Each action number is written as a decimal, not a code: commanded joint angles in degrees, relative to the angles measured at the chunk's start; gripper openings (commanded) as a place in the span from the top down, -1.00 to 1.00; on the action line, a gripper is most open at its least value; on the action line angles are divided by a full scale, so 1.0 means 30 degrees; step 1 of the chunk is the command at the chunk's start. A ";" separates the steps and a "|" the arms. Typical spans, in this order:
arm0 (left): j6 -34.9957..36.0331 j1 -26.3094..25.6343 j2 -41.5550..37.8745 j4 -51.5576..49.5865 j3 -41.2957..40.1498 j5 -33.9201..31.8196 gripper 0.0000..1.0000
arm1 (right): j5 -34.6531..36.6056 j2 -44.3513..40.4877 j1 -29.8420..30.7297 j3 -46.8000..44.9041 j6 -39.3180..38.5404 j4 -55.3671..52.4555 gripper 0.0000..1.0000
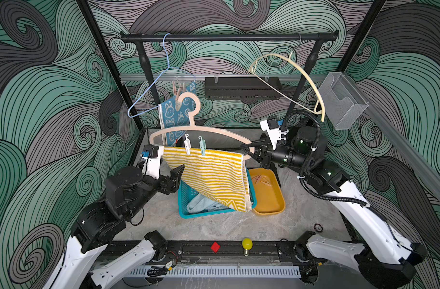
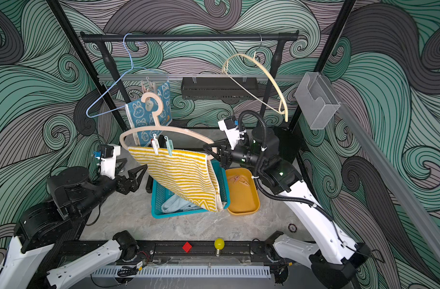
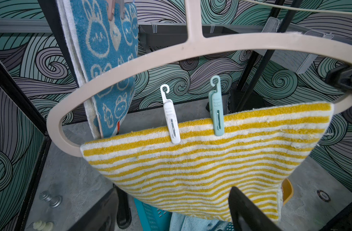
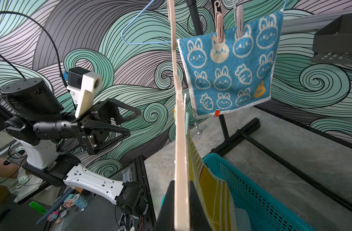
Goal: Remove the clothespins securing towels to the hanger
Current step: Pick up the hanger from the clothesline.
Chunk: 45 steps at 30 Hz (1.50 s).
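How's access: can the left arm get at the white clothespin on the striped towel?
Probably yes. The left gripper, jaws open, faces the white clothespin with nothing between them; the right gripper is shut on the hanger, at the far end.

Striped towel [image 3: 201, 160] pinned twice!
White clothespin [image 3: 170, 120] and teal clothespin [image 3: 216, 112] stand upright on its top edge; far left, two pinkish clothespins [image 4: 219, 28] grip the bunny towel [image 4: 229, 68].
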 commanded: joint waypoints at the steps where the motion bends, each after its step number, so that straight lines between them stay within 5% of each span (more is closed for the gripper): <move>1: -0.0233 -0.0101 -0.0042 0.0045 -0.0231 0.0100 -0.68 | -0.1973 0.0063 -0.0473 -0.0416 0.0407 0.2884 1.00; 17: -0.0613 -0.0101 0.1152 0.0785 -0.0602 0.1069 -0.68 | -0.6115 0.0576 -0.2827 -0.4032 0.0770 0.5971 1.00; 45: -0.3562 0.0243 0.5254 0.2166 -0.0661 0.1835 -0.60 | -0.7804 0.0782 -0.3773 -1.0220 0.0763 1.0632 1.00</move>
